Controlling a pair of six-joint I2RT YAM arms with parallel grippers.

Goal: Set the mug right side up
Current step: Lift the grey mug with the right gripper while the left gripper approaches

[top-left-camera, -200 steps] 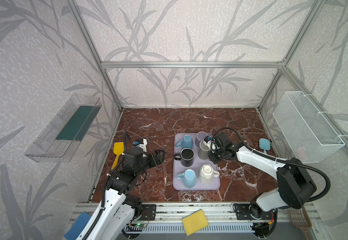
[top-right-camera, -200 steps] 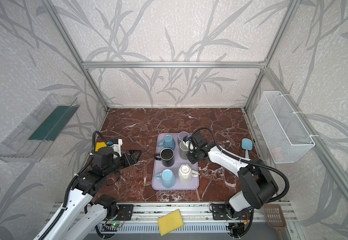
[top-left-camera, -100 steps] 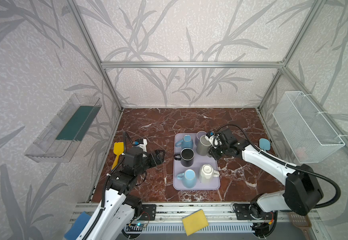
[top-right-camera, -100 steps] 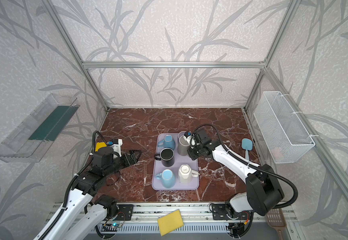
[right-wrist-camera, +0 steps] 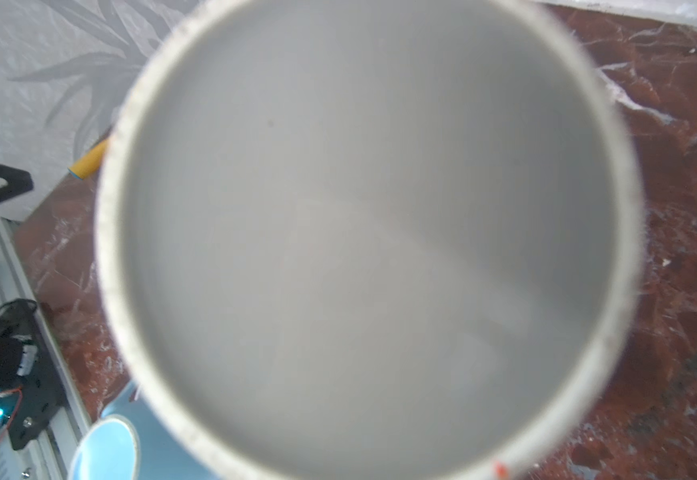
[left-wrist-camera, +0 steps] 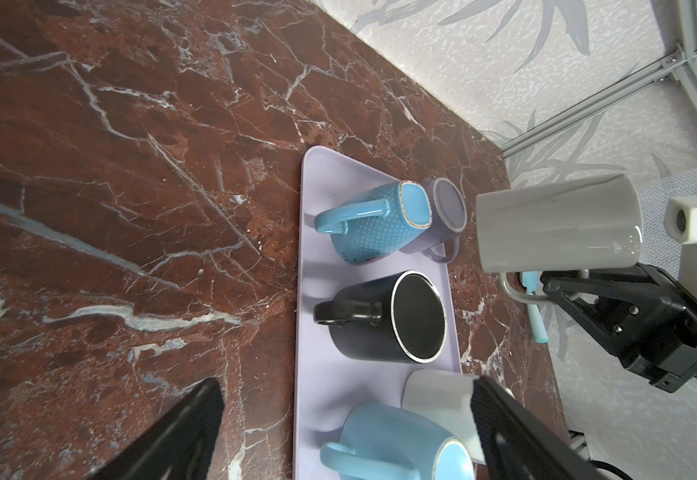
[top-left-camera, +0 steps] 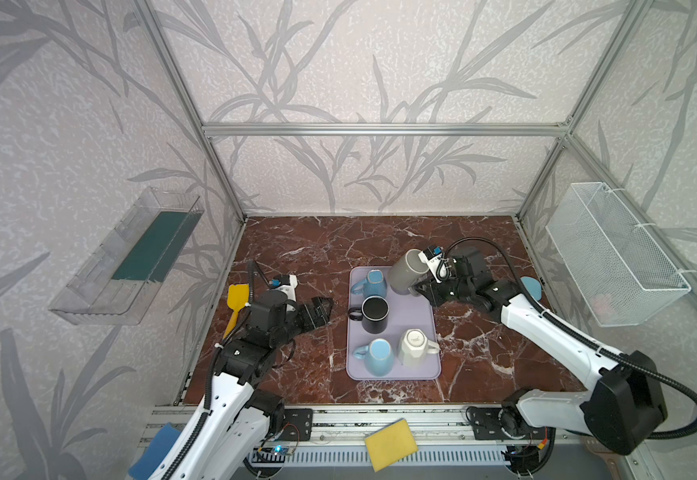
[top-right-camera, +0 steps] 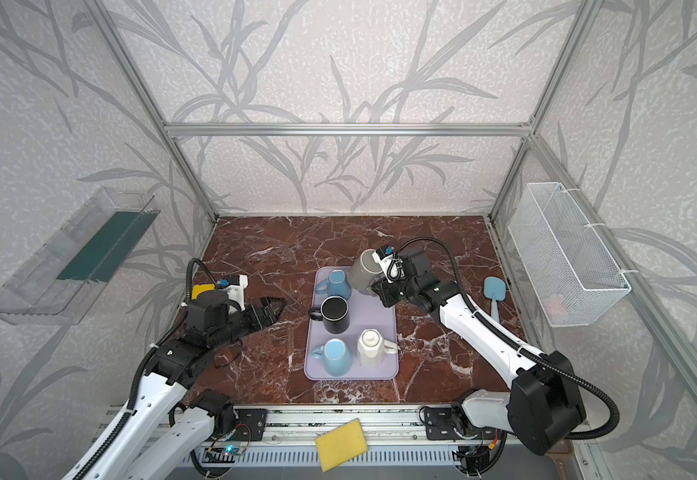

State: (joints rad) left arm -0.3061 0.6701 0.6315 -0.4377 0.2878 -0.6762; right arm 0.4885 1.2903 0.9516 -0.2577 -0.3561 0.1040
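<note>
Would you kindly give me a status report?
Right gripper shut on grey mug, by handle. Mug aloft, tipped sideways. Left gripper open, empty. Purple mug beneath.

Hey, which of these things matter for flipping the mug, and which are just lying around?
In the job: grey mug, right tool, tray.

Lying about: black mug, white mug, yellow spatula, blue spatula, yellow sponge, basket.

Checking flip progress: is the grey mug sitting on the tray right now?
No, the grey mug hangs on its side in the air, off the tray, its handle in the shut right tool.
</note>
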